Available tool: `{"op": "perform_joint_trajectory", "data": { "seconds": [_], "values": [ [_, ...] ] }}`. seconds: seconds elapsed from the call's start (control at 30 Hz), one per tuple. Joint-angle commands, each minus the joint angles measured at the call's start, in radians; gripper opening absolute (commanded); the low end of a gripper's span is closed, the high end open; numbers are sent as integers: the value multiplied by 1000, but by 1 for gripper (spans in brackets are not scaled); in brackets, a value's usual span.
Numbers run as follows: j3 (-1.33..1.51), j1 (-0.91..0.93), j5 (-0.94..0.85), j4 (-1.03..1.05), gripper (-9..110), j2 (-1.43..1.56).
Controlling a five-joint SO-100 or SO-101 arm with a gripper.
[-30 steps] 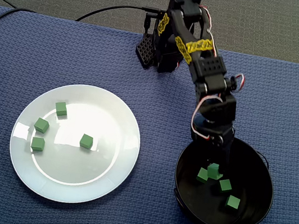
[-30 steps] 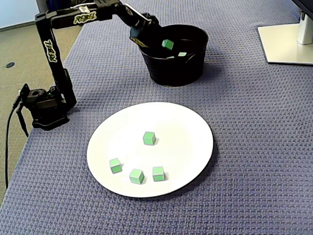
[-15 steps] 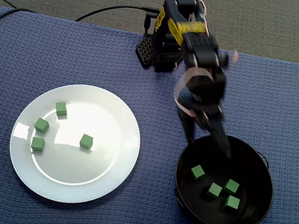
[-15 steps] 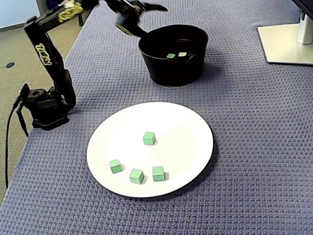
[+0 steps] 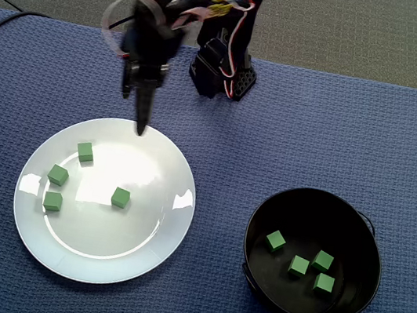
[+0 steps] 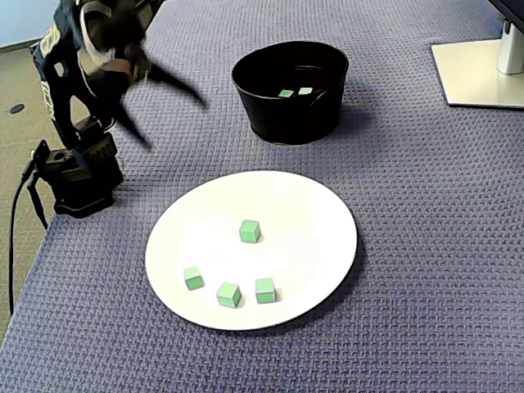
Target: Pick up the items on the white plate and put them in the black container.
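Note:
Several green cubes lie on the white plate (image 5: 138, 249) (image 6: 311, 229): one near the middle (image 5: 120, 197) (image 6: 250, 231) and three grouped together (image 5: 58, 175) (image 6: 228, 295). The black container (image 5: 248, 238) (image 6: 286, 119) holds several green cubes (image 5: 299, 266) (image 6: 282, 93). My gripper (image 5: 134, 109) (image 6: 176, 123) is motion-blurred and hangs above the cloth just past the plate's far rim in the top-down fixed view. Its fingers (image 6: 184, 88) are spread wide apart with nothing between them.
The arm's base (image 5: 222, 71) (image 6: 78, 176) stands at the edge of the blue woven cloth, with a black cable (image 5: 152, 12) running off it. A white stand foot (image 6: 483, 74) sits beyond the container. The cloth ends near the arm base.
A cube dropped from the gripper into the container. The arm then swung away from the container across the cloth, to the plate's far edge, with the gripper open.

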Motion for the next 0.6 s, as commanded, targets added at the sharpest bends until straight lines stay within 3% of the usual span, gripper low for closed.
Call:
{"op": "perform_joint_trajectory", "data": {
  "seconds": [0.0, 0.27, 0.57],
  "values": [
    [91, 104, -104, -97, 41, -84],
    [31, 114, -69, -288, 44, -350],
    [-202, 121, -78, -232, 40, -615]
  ]
}}
